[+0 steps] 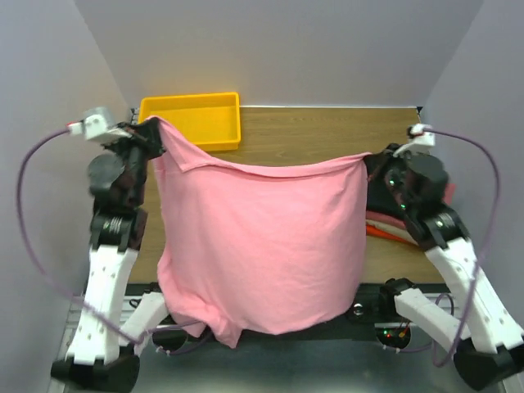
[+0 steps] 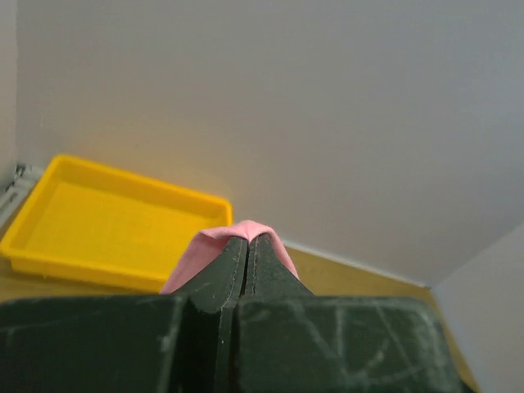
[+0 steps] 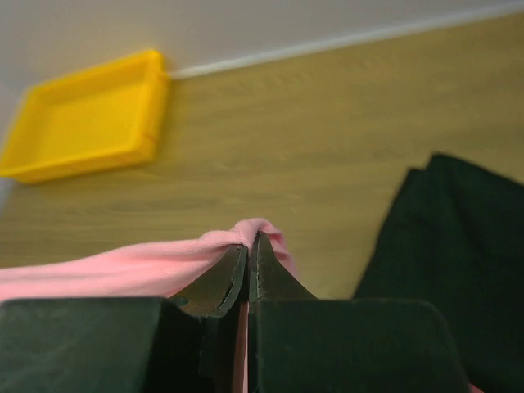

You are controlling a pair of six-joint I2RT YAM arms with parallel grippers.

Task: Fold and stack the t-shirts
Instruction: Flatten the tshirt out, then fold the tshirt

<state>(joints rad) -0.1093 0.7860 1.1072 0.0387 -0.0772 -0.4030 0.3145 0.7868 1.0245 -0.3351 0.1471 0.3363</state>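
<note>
A large pink t-shirt (image 1: 262, 246) hangs spread in the air between both arms, its lower edge drooping past the table's near edge. My left gripper (image 1: 154, 127) is shut on its upper left corner, where a pink fold (image 2: 246, 233) wraps the fingertips. My right gripper (image 1: 368, 160) is shut on the upper right corner, and pink cloth (image 3: 258, 232) bunches at its tips. A stack of folded t-shirts (image 1: 385, 223) lies at the right, black on top (image 3: 442, 254) with pink and orange-red edges below, partly hidden by the right arm.
A yellow plastic tray (image 1: 196, 119) stands at the table's back left (image 2: 106, 221) (image 3: 90, 115). Bare wooden tabletop (image 1: 327, 131) shows behind the hanging shirt. Grey walls enclose the table on three sides.
</note>
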